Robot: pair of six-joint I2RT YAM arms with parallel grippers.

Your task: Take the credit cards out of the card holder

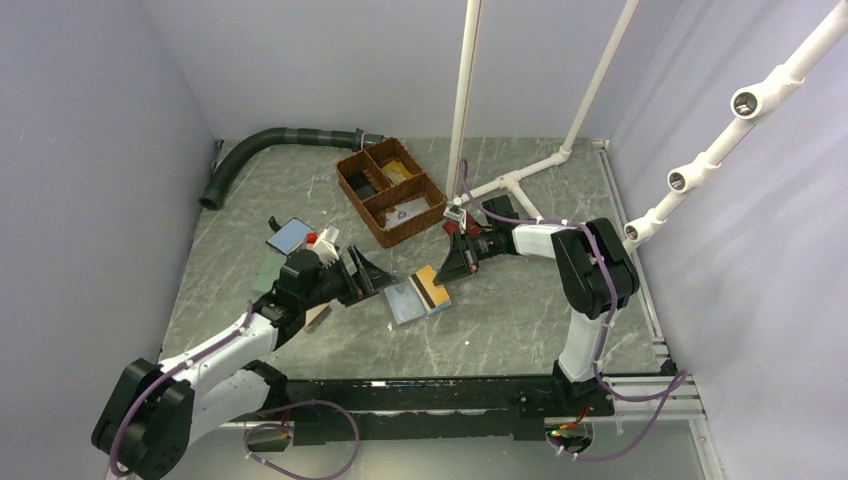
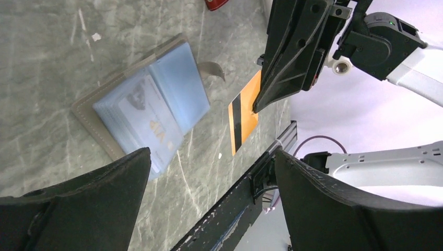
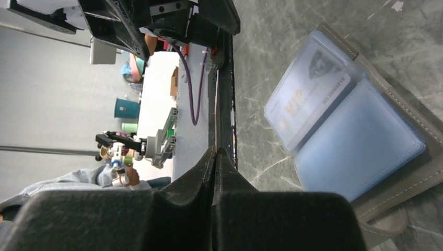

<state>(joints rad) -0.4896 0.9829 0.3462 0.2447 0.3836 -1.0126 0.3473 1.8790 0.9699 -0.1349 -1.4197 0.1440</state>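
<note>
The card holder (image 1: 403, 302) (image 2: 172, 86) (image 3: 365, 141) lies open on the table, light blue inside with a taupe rim. A pale card marked VIP (image 2: 149, 117) (image 3: 308, 97) rests on one of its halves. My right gripper (image 1: 448, 278) (image 2: 255, 109) (image 3: 216, 152) is shut on the edge of an orange card with a black stripe (image 1: 433, 288) (image 2: 243, 119), just right of the holder. The right wrist view shows that card only as a thin edge (image 3: 215, 117). My left gripper (image 1: 380, 275) (image 2: 212, 155) hangs open left of the holder, with nothing between its fingers.
A brown partitioned basket (image 1: 352, 170) stands at the back centre, with a black hose (image 1: 245, 150) to its left and a white pipe frame (image 1: 510, 185) to its right. A blue wallet (image 1: 290, 235) lies behind my left arm.
</note>
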